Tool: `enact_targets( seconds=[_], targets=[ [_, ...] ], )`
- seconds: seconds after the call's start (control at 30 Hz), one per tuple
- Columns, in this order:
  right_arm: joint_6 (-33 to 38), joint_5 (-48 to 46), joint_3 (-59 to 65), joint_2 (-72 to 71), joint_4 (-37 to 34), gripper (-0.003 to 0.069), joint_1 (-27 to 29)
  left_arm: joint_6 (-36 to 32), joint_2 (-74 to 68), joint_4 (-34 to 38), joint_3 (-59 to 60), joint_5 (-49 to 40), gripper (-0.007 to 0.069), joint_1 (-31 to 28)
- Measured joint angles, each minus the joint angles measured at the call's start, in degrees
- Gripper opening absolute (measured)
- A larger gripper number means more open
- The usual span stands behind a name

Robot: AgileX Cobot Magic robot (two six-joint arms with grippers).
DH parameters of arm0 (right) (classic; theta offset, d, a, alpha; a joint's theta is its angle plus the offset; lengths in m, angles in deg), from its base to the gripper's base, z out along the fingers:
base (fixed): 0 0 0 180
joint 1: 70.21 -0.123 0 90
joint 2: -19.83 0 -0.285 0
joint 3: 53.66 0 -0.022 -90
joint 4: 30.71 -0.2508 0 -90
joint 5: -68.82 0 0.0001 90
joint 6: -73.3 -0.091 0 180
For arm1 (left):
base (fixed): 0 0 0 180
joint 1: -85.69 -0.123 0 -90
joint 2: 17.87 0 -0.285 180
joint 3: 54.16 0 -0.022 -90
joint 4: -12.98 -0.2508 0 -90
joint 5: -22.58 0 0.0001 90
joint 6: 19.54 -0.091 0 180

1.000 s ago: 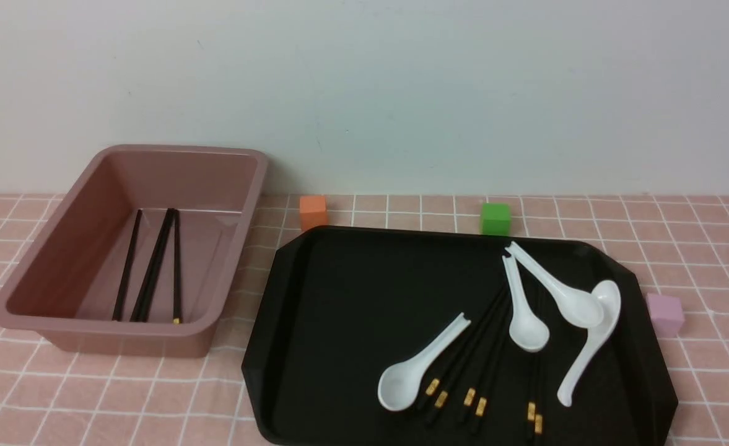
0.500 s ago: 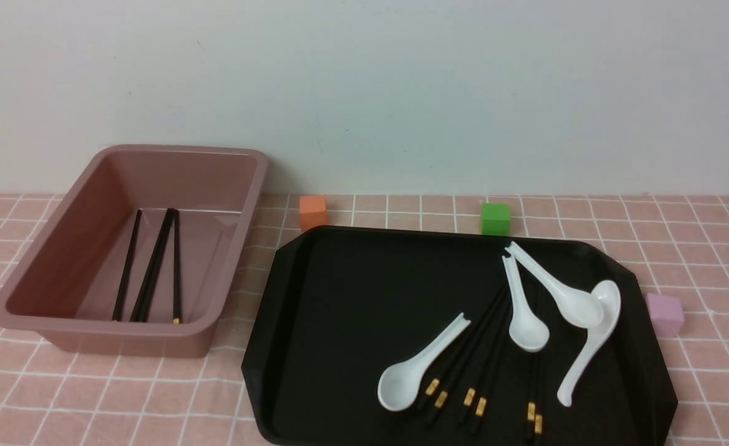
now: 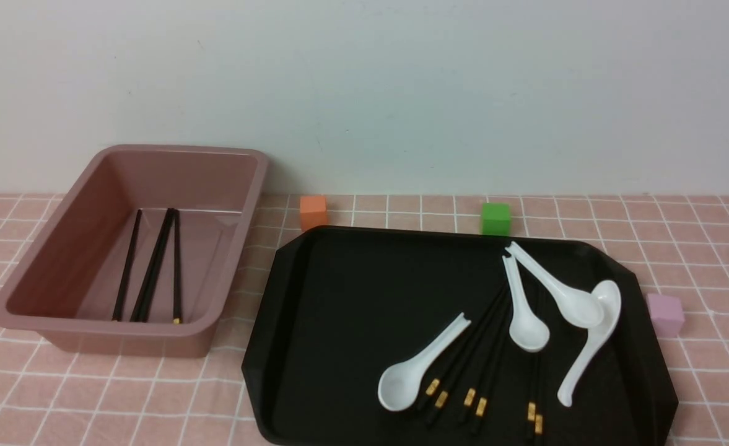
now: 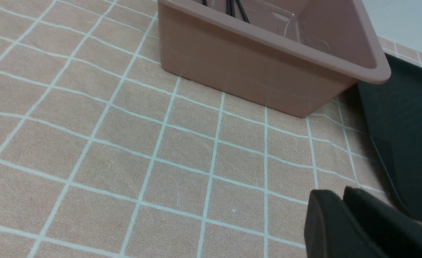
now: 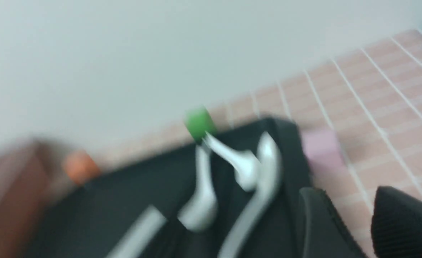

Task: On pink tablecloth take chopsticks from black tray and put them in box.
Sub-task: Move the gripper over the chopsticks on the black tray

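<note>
On the pink tablecloth the black tray holds several black chopsticks, gold bands towards me, lying among white spoons. The dusty-pink box stands to the tray's left with more chopsticks inside. Neither gripper shows in the front view. In the left wrist view my left gripper is shut and empty over the cloth, between the box and the tray. The right wrist view is blurred. There my right gripper is open and empty at the tray's right edge.
Several white soup spoons lie on and beside the chopsticks in the tray. An orange cube and a green cube stand behind the tray. A lilac cube stands by its right edge. A pale wall closes the back.
</note>
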Motion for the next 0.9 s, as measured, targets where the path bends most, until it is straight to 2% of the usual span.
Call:
enact_targets(
  seconds=[0.13, 0.2, 0.3, 0.37, 0.4, 0.43, 0.47, 0.6, 0.73, 0.9],
  targets=[
    [-5.62, 6.56, 0.00, 0.00, -3.31, 0.0240, 0.00, 0.00, 0.00, 0.00, 0.00, 0.00, 0.0071, 0.00],
    [-8.65, 4.18, -1.80, 0.00, -3.87, 0.0225, -0.50, 0.00, 0.00, 0.00, 0.00, 0.00, 0.0071, 0.00],
    [-9.12, -2.41, -7.23, 1.58, -2.74, 0.0190, -2.21, 0.00, 0.00, 0.00, 0.00, 0.00, 0.0071, 0.00],
    [-6.10, -12.13, -15.13, 7.21, -0.61, 0.0132, -5.11, 0.00, 0.00, 0.00, 0.00, 0.00, 0.0071, 0.00],
    [-5.63, -12.13, -15.90, 7.84, -0.61, 0.0132, -5.41, 0.00, 0.00, 0.00, 0.00, 0.00, 0.0071, 0.00],
    [-0.96, -21.58, -23.01, 14.51, 0.43, 0.0085, -8.27, 0.00, 0.00, 0.00, 0.00, 0.00, 0.0071, 0.00],
    [0.62, -23.59, -25.29, 17.01, 0.51, 0.0074, -9.21, 0.00, 0.00, 0.00, 0.00, 0.00, 0.0071, 0.00],
    [7.44, -41.50, -37.55, 35.23, 1.44, 0.0023, -13.80, 0.00, 0.00, 0.00, 0.00, 0.00, 0.0071, 0.00],
    [9.93, -46.20, -43.65, 51.40, 3.55, 0.0019, -14.56, 0.00, 0.00, 0.00, 0.00, 0.00, 0.0071, 0.00],
    [11.55, -43.59, -49.12, 70.58, 1.94, 0.0019, -17.28, 0.00, 0.00, 0.00, 0.00, 0.00, 0.0071, 0.00]
  ],
)
